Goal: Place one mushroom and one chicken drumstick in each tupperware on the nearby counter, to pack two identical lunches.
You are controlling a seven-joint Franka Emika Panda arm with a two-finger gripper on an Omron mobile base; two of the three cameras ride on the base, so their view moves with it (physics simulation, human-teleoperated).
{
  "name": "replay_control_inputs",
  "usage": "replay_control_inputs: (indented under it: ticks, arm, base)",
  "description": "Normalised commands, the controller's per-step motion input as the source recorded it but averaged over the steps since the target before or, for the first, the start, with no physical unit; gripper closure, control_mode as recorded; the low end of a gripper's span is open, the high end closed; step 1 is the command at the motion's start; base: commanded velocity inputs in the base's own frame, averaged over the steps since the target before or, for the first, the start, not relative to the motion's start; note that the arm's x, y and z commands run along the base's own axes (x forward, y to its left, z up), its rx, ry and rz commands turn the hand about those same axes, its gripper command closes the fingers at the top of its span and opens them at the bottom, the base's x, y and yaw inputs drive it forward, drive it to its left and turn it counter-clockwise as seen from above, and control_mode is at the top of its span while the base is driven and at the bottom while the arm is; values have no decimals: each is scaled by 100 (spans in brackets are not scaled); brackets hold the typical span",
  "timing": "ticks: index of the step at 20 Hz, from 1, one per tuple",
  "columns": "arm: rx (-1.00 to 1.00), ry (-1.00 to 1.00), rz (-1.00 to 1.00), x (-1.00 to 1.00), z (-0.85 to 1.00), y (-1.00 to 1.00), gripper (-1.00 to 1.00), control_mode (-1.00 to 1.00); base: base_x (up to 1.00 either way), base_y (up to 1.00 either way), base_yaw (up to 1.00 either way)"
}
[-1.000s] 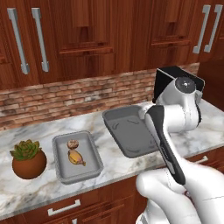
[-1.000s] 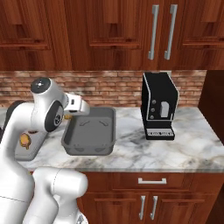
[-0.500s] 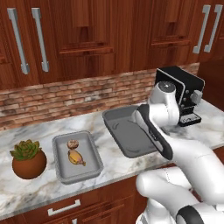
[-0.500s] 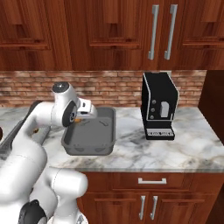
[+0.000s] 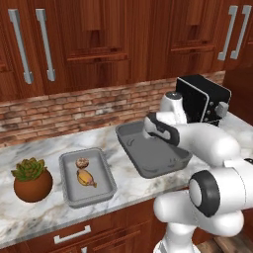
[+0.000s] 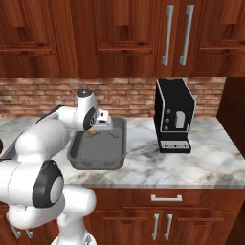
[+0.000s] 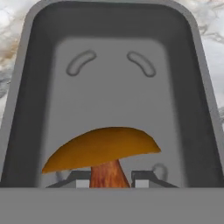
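Observation:
My gripper point(image 7: 109, 180) is shut on the stem of an orange-brown mushroom point(image 7: 105, 146), held low over the wider grey tupperware point(image 7: 113, 83), near one of its short ends. In the right base view the gripper point(image 6: 98, 128) hangs over that tupperware's point(image 6: 103, 152) far end with the mushroom point(image 6: 94, 132) under it. The left base view has the hand point(image 5: 154, 129) above the same tupperware point(image 5: 158, 160). The smaller tupperware point(image 5: 107, 174) on the counter point(image 5: 34, 217) holds another mushroom point(image 5: 81, 162) and a chicken drumstick point(image 5: 86, 178).
A brown pot with a green succulent point(image 5: 32, 180) stands left of the small tray. A black coffee machine point(image 6: 172, 115) stands on the marble to the right of the big tray. Brick backsplash and wood cabinets rise behind.
The arm has reached forward and lowered, carrying the mushroom from above the counter's front down over the wider tray. The grip on the mushroom has held.

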Motion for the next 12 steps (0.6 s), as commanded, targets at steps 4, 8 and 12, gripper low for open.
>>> replay_control_inputs:
  ticks: [4, 8, 12]
  arm:
    - [0, 14, 0, 67, -52, 1, 100, -100]
    - [0, 5, 0, 56, -53, 4, 100, -100]
    - [0, 0, 0, 45, -46, 4, 100, -100]
  base:
    - [0, 0, 0]
    - [0, 0, 0]
    - [0, 0, 0]
